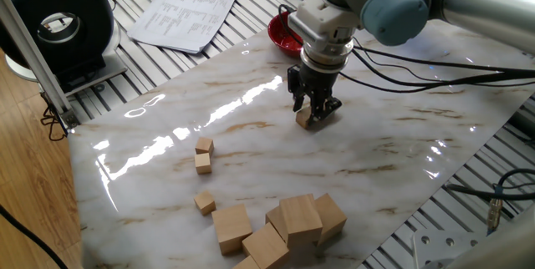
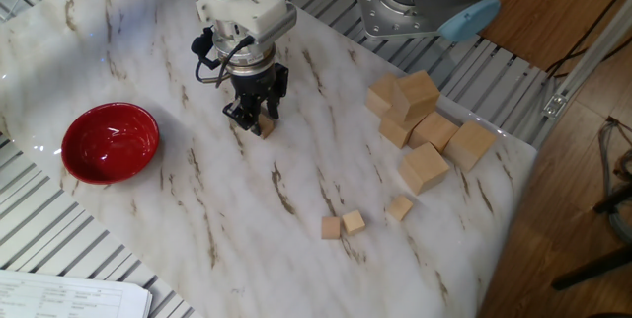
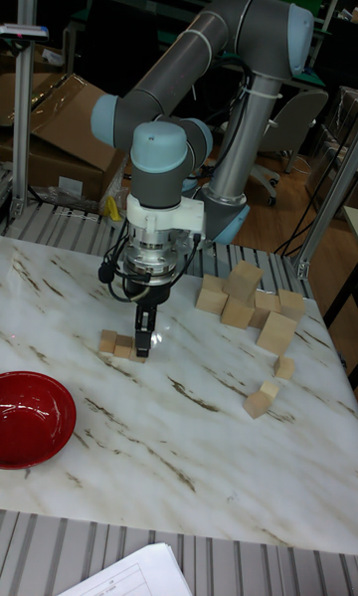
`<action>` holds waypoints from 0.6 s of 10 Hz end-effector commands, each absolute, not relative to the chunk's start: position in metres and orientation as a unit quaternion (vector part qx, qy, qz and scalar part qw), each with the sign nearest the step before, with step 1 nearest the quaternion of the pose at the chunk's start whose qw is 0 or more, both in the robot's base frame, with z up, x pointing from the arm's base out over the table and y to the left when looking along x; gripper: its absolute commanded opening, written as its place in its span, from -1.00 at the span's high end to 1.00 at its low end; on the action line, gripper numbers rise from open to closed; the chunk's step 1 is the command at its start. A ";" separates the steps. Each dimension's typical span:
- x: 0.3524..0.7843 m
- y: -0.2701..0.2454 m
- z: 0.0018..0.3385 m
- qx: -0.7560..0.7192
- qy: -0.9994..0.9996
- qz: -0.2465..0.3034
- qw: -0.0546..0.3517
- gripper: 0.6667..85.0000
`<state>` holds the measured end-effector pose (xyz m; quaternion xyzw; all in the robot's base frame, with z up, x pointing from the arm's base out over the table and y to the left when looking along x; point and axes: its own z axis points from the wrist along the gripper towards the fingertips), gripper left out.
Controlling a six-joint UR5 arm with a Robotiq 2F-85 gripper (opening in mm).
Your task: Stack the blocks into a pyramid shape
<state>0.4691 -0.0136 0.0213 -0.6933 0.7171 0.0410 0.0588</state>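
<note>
Wooden small block between jaws, resting on marble table; grip unclear.

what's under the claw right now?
The claw stands low over small blocks on the marble table. The tall view shows at least two side by side. Its fingers have a small block between them, but a grip can't be confirmed.
</note>
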 end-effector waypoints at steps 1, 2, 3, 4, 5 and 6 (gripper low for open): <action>0.471 -0.009 0.023 -0.685 0.724 0.048 0.069 -0.08; 0.471 -0.007 0.022 -0.682 0.726 0.051 0.071 -0.07; 0.470 -0.006 0.020 -0.686 0.723 0.052 0.070 -0.07; 0.469 -0.006 0.016 -0.688 0.721 0.052 0.071 -0.07; 0.471 -0.010 0.013 -0.692 0.718 0.046 0.067 -0.07; 0.472 -0.018 0.009 -0.697 0.714 0.033 0.061 -0.07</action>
